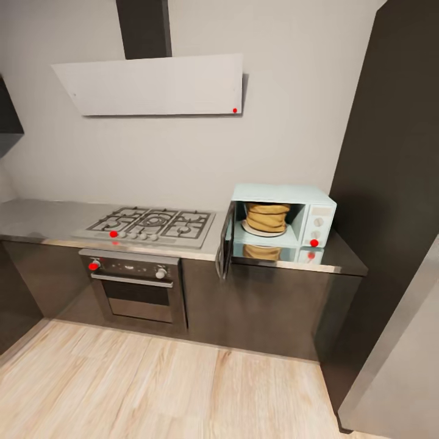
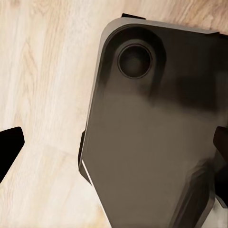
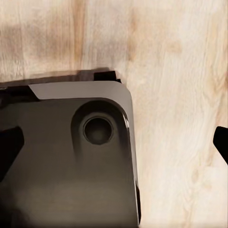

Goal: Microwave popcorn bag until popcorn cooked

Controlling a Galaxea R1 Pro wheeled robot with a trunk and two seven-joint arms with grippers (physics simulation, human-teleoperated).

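In the head view the pale mint-blue microwave (image 1: 317, 213) stands on the grey countertop (image 1: 49, 219), right of the hob. Its dark glass door (image 1: 225, 245) hangs open toward the left. The golden-brown popcorn bag (image 1: 267, 217) stands upright inside the cavity on a white plate; no popcorn pieces can be made out. My left gripper (image 2: 114, 152) is open, its dark fingertips (image 2: 9, 147) far apart above my dark base and the wood floor. My right gripper (image 3: 115, 147) is open too, with its fingertips (image 3: 221, 142) wide apart over the base and floor.
A gas hob (image 1: 149, 224) sits in the worktop above a built-in oven (image 1: 137, 286), under a white hood (image 1: 152, 85). A tall dark cabinet (image 1: 390, 183) stands right of the microwave, with a steel panel (image 1: 402, 366) nearest me. Light wood floor (image 1: 152, 384) lies before the cabinets.
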